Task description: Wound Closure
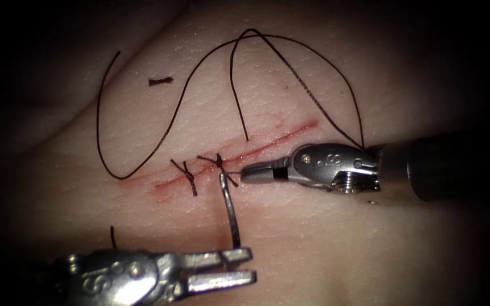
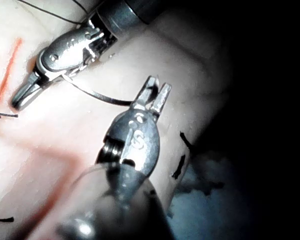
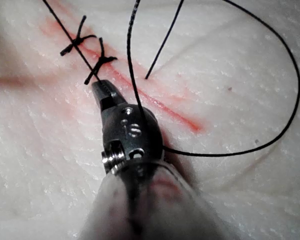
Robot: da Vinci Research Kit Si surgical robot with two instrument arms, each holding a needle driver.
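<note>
**Needle held upright below the second knot**

The left claw (image 1: 239,266), parted, has the needle (image 1: 229,211) against its upper jaw, thread end up near two knots (image 1: 205,167) on the cut (image 1: 279,140). The right claw (image 1: 252,173), clenched, noses the thread (image 1: 143,164) there, seemingly steadying it.

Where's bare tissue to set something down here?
Free: tissue below the cut, between needle and right tool; upper right beyond the thread. Crowded: the stitches, where the right tool, shut, pinches thread and the needle rises from the left tool, jaws open.
</note>
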